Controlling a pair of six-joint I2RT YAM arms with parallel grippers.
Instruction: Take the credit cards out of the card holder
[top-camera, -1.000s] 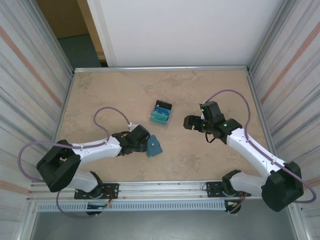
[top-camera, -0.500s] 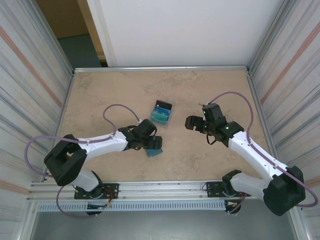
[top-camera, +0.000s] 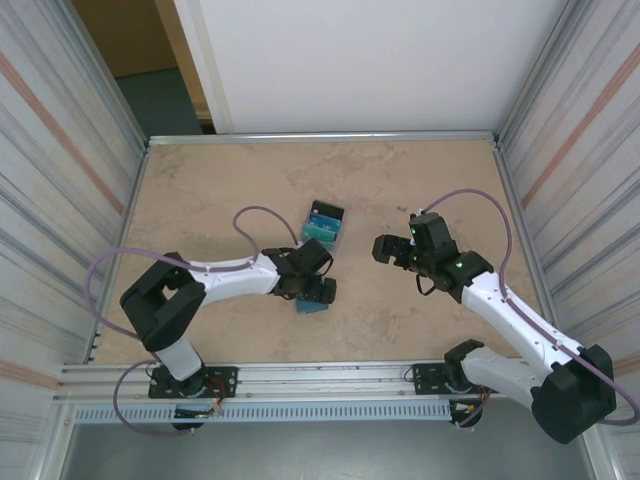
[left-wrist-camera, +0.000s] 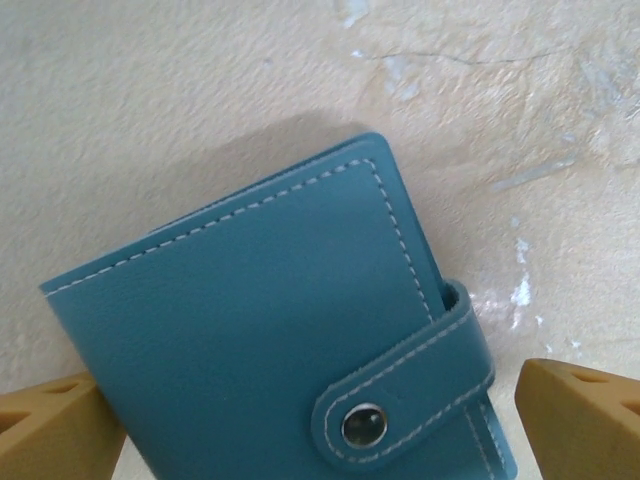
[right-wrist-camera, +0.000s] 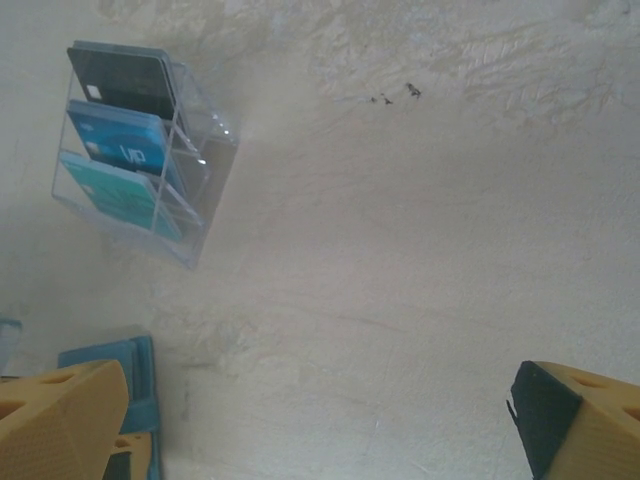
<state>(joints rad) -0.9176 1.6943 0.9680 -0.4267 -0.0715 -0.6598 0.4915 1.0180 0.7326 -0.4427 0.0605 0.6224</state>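
Your left gripper (left-wrist-camera: 315, 420) hangs over the wallet (left-wrist-camera: 260, 330), jaws wide, a finger at each side of it; the wallet lies shut on the table (right-wrist-camera: 400, 250), teal face up, strap (left-wrist-camera: 400, 395) snapped; you cannot tell whether the fingers touch it. Just beyond the wallet stands a clear tray (right-wrist-camera: 195, 200) with three cards (right-wrist-camera: 120, 145) slotted in it, dark, blue and teal; your right gripper (top-camera: 383, 248), also wide and empty, hovers right of the wallet, apart from it.

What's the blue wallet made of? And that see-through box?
The card holder looks like leather or fake leather: matte, finely grained, pale stitching along the edges, a shiny metal snap. The clear tray looks like hard plastic: see-through walls with bright glints.
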